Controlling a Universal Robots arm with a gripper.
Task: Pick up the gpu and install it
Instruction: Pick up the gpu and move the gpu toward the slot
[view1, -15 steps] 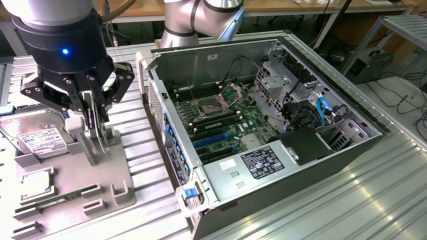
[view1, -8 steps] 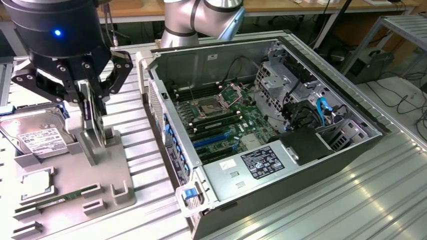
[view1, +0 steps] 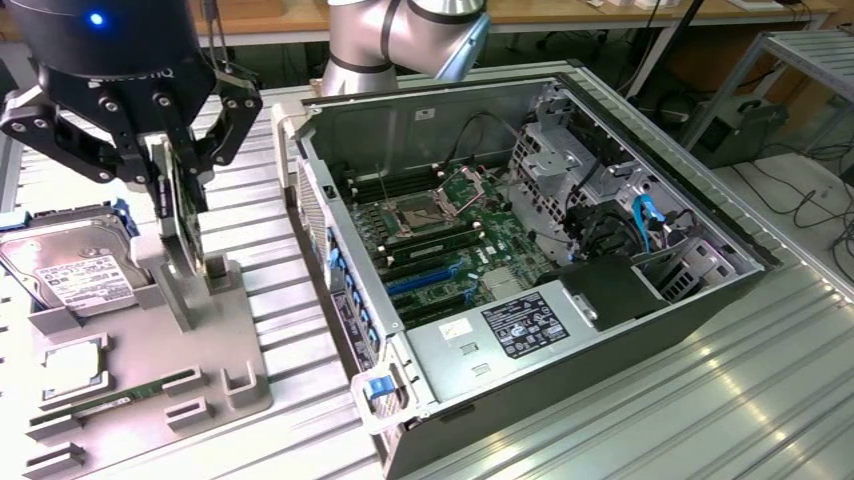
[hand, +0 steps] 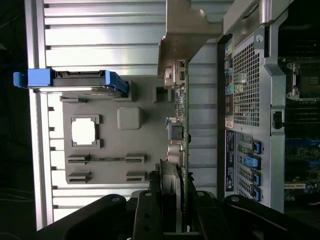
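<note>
One UR arm (view1: 400, 40), one gripper. Going from the exterior view's left to its right:

- Far left: hard drive (view1: 64, 272), silver with a white label, leaning in a blue carrier at the edge of a grey fixture plate (view1: 147, 350). A CPU chip (view1: 74, 368) and a slim green memory stick (view1: 114, 403) lie in pockets on the same plate.
- Next: gripper (view1: 178, 165) hangs over the plate, pointing straight down. Its fingers are closed in on the gpu (view1: 184, 225), one pad on each face. The card stands upright, edge-on, lower end at the fixture's grey post (view1: 187, 295). Can't tell if it's seated in the slot or just clear of it. In the wrist view the gpu (hand: 182, 130) runs away from the gripper (hand: 175, 215), with the beige bracket (hand: 186, 35) at the far end.
- Surface: ribbed aluminium table (view1: 747, 400), bright glare on the slats.
- Centre to right: PC case (view1: 601, 385) on its side, panel off, just beside the plate. The motherboard (view1: 454, 240) is exposed, and a blue cable (view1: 645, 225) sits by the drive bays.
- Room: wooden bench (view1: 267, 15) along the back, metal frame (view1: 814, 50) at upper right, loose cables (view1: 814, 200) on the floor below it.
</note>
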